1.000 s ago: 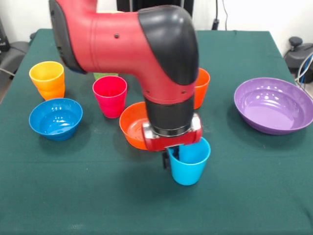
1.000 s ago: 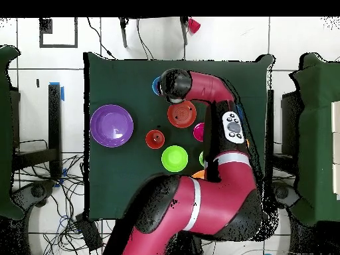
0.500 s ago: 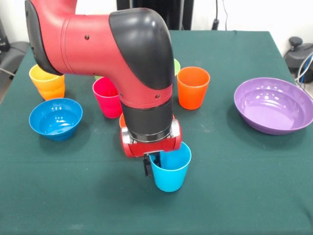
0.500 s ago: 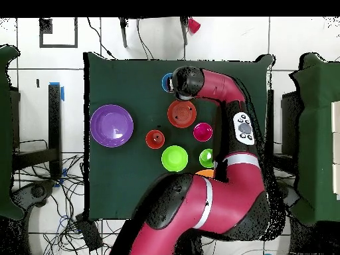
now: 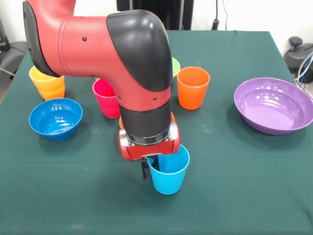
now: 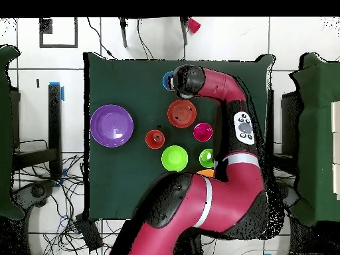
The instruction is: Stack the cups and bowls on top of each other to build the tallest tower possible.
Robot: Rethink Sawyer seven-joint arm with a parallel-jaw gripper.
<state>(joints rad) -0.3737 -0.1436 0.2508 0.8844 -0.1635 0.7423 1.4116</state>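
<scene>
A: Where's the claw (image 5: 149, 166)?
B: Low over the near part of the green surface (image 5: 234, 196), closed on the rim of the light blue cup (image 5: 167, 175): one finger outside, the other hidden inside.

A: What's blocked?
B: The arm (image 5: 122, 58) covers most of the orange bowl (image 6: 181, 113) in the front view and half the pink cup (image 5: 105, 98).

A: Any writing?
B: None readable.

A: Counts?
B: From the front, four cups: light blue, pink, orange cup (image 5: 192, 87), yellow cup (image 5: 47, 81). Blue bowl (image 5: 55, 118), purple bowl (image 5: 274, 105); overhead adds a green bowl (image 6: 174, 158).
</scene>
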